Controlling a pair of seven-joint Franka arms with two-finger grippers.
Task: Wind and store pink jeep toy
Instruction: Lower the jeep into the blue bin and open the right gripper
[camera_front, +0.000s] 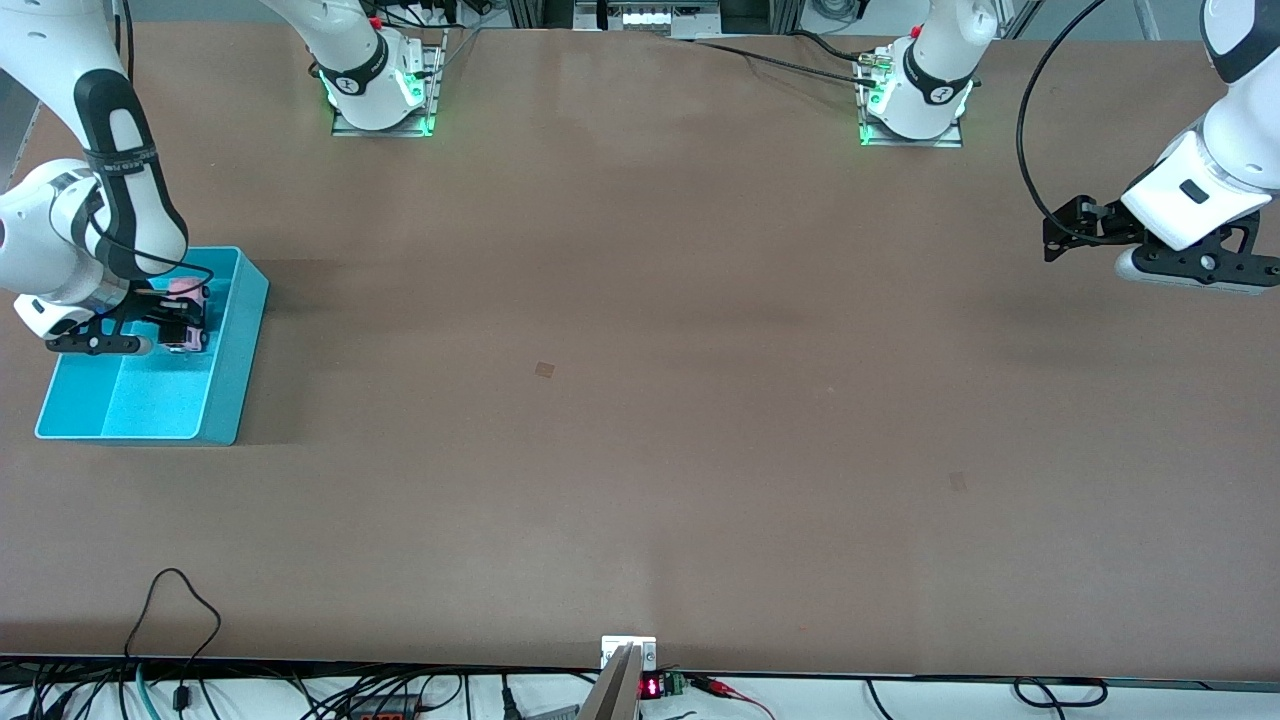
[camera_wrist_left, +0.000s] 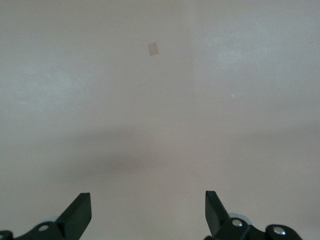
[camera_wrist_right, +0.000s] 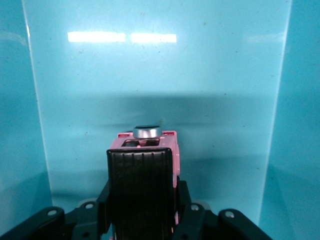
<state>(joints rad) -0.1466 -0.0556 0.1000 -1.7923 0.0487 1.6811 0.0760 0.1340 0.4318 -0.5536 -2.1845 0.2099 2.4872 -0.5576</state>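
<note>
Right gripper (camera_front: 185, 322) has your jeep (camera_wrist_right: 150, 150) clamped over the bin (camera_front: 236, 345), ready to drop, while left gripper (camera_wrist_left: 148, 212) waits, fingers apart.

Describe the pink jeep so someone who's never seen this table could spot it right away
Find the turquoise bin at the right arm's end of the table. The right tool hangs inside it, shut on the jeep. The jeep is small, boxy and light pink, the only pink thing there.
</note>
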